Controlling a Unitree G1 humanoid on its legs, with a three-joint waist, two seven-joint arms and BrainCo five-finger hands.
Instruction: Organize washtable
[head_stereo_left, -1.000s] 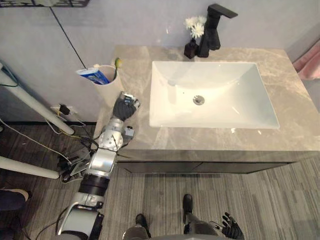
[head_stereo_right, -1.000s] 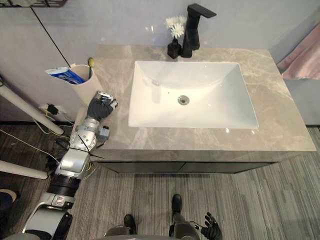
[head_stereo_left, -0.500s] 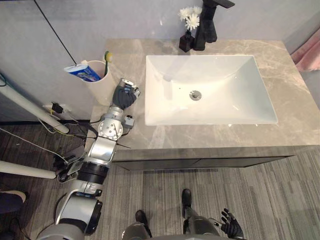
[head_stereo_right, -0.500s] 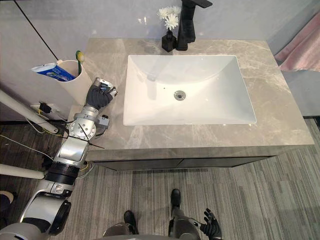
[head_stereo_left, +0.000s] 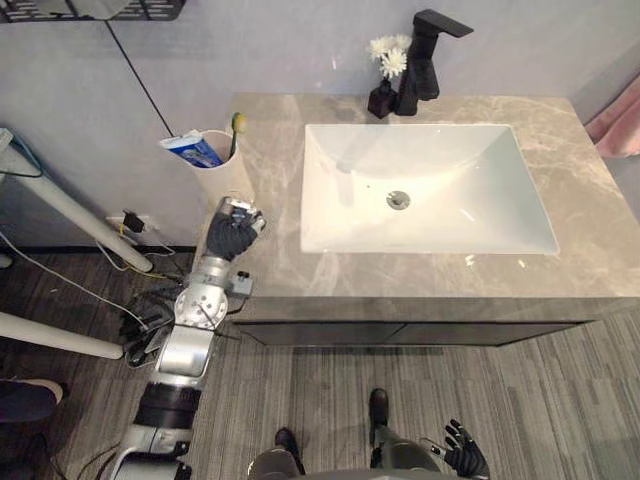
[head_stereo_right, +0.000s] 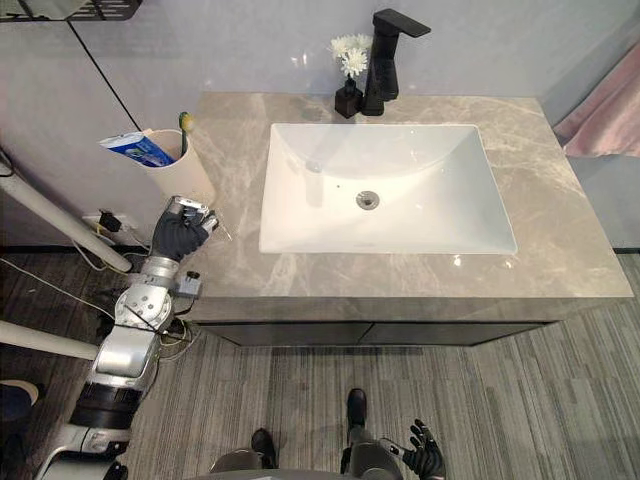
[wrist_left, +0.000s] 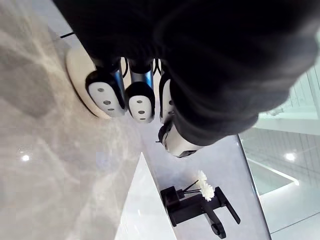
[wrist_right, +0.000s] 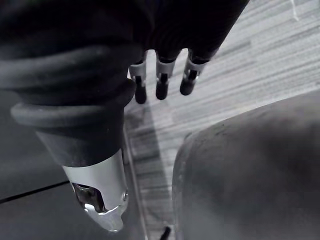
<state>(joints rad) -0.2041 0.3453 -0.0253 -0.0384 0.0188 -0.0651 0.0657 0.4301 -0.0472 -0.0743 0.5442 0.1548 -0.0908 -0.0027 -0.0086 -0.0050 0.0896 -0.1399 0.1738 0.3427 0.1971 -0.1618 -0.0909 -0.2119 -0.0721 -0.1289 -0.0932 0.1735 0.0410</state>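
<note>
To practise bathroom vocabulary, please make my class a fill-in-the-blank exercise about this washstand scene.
1. The blue-and-white toothpaste tube stands in the beige ____.
2. The small black vase of white flowers stands right beside the black ____.
3. The robot's ____ hand is at the edge of the grey marble counter.
4. The round metal drain sits in the white rectangular ____.

Missing words: cup; faucet; left; sink.

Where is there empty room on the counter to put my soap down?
The biggest bare patch of counter is right of the sink. A thin strip runs along its front, another between cup and vase. Crowded: the left edge, with the cup and left hand, and the back by the faucet.
</note>
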